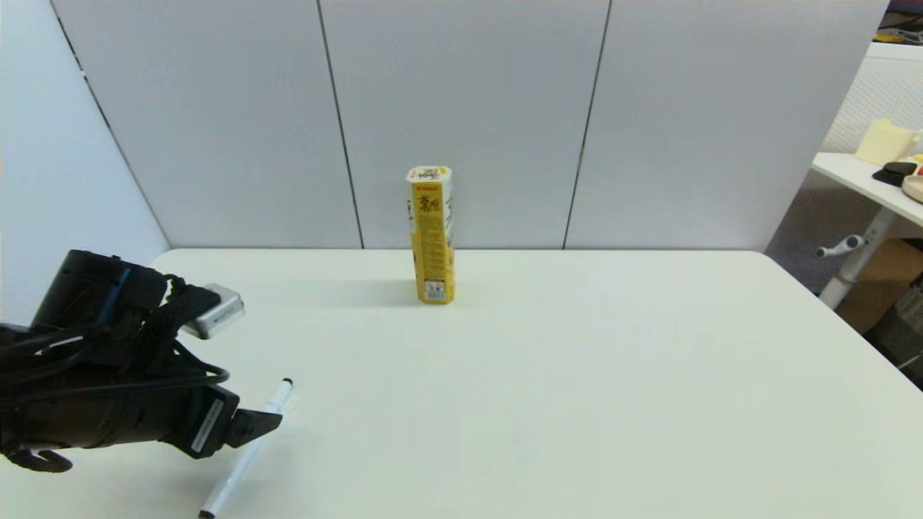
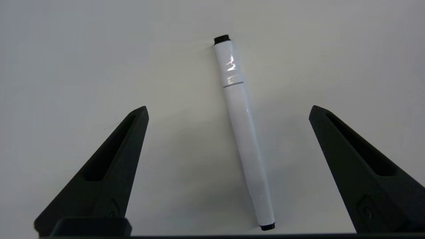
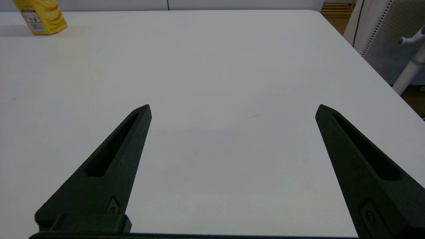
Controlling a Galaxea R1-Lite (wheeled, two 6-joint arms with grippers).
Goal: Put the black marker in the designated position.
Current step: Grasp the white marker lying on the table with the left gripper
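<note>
Head view: black marker (image 1: 249, 450) flat on the white desk (image 1: 577, 404) by its near left corner, slanted. Left claw (image 2: 229, 111) above it, fingers (image 2: 113, 156) spread wide on either side, no contact with the barrel. Right claw (image 3: 232, 108) spread too, holding nothing, over bare desk toward the right edge. Yellow carton (image 1: 431, 234) upright near the far edge.
</note>
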